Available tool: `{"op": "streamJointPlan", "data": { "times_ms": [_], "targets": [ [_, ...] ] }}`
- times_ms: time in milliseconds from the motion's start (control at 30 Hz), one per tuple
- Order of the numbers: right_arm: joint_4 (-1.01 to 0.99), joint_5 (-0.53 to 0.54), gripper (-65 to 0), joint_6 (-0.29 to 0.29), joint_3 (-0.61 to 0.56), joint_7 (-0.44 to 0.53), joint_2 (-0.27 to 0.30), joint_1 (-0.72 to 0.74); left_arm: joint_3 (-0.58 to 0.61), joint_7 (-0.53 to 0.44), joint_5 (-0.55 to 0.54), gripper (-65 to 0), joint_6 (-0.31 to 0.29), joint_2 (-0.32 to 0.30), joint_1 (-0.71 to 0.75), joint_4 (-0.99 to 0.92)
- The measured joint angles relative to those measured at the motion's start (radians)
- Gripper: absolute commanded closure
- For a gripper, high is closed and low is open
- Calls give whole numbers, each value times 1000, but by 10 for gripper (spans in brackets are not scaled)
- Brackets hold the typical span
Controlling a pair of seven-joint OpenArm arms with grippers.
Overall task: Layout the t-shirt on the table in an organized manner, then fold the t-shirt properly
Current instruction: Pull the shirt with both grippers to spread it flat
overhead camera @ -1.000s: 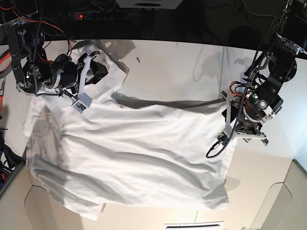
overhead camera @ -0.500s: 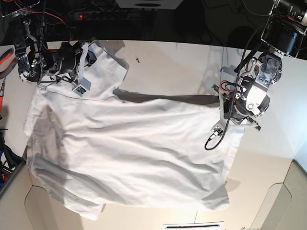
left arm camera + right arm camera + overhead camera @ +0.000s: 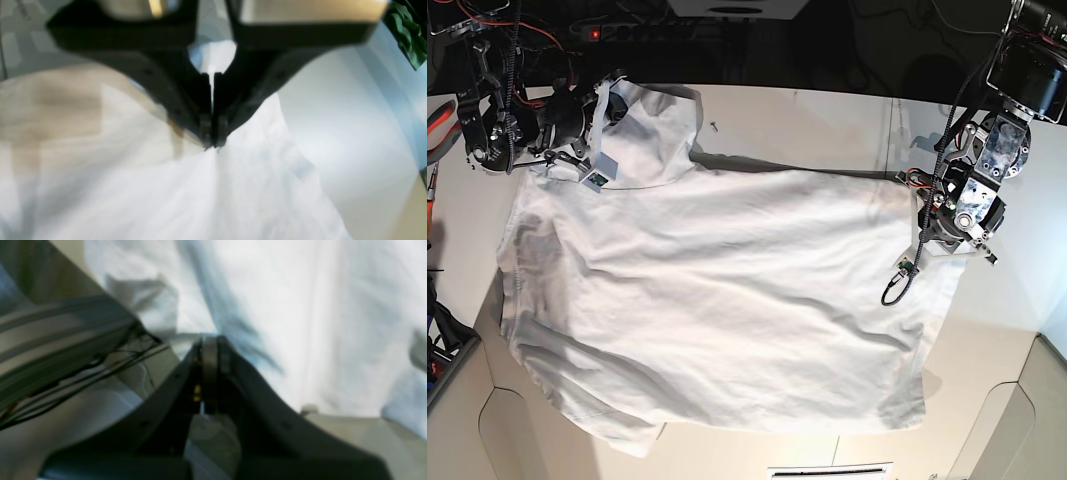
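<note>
**While both grippers pinch cloth: layout step, shirt being spread**

Item: white t-shirt, spread wide over the table, its near side lying short of the table's near edge.
Left gripper: jaws pressed together on a shirt fold by the right edge.
Right gripper: jaws pinched on cloth at the far left corner.
Step, as judged: laying out, not yet folding.
Next move likely calls for pulling the held edges apart to flatten the bunched sleeve and remaining wrinkles.
</note>
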Motion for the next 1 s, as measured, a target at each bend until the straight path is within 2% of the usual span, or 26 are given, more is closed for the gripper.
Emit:
{"op": "streamJointPlan", "data": {
  "times_ms": [233,367,467,567,733,867,967,1000],
  "targets": [
    [0,9,0,0,0,-2,0,10,0,18,40,-14,0,-8,11,110],
    [0,11,-36,0,0,-2,0,34,0,-35,67,-14,50,-26,6,208],
    [0,10,-39,0,0,7,2,56,0,-91,121,-14,82,-30,6,242],
    [0,3,-39,1,0,63,2,96,0,-132,126,-14,90,-30,-13,244],
    [0,-63,-39,3,0,231,-3,191,0,-192,124,-14,93,-30,-98,241],
    [0,-110,-39,-2,2,255,-59,274,1,-240,63,-23,93,-28,-214,180],
    [0,-122,-39,-3,2,262,-130,320,1,-286,-6,-118,88,-22,-321,78],
    [0,-128,-39,-3,3,266,-158,325,1,-293,-31,-140,66,-16,-360,33]
  ]
}}
